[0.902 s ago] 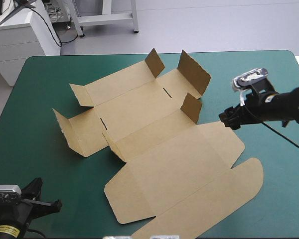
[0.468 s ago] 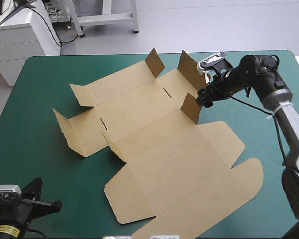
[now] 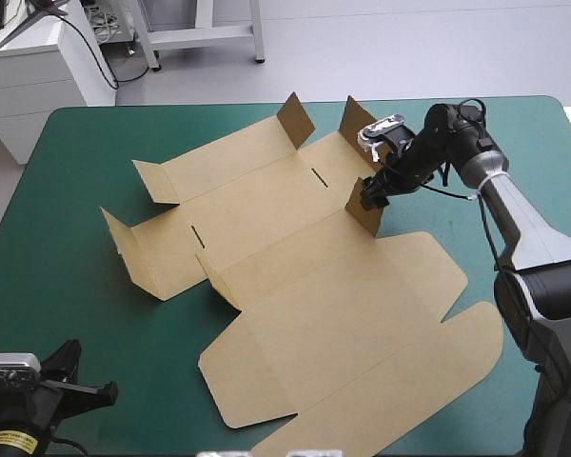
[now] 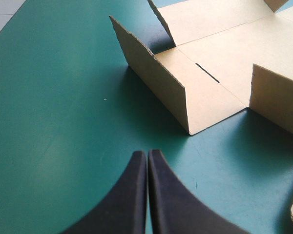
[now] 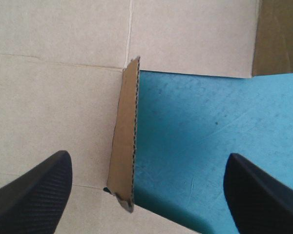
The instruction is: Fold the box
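Box flap (image 5: 126, 131) within spread right hand (image 5: 147, 158)

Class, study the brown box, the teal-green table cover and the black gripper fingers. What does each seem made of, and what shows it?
The box: corrugated cardboard, matte brown; the upright flap's cut edge shows tiny flutes. The teal-green cover: smooth, slightly glossy sheet, perhaps vinyl or rubber; faint scuffs. The black fingers: finely dimpled surface, likely rubber or textured plastic.
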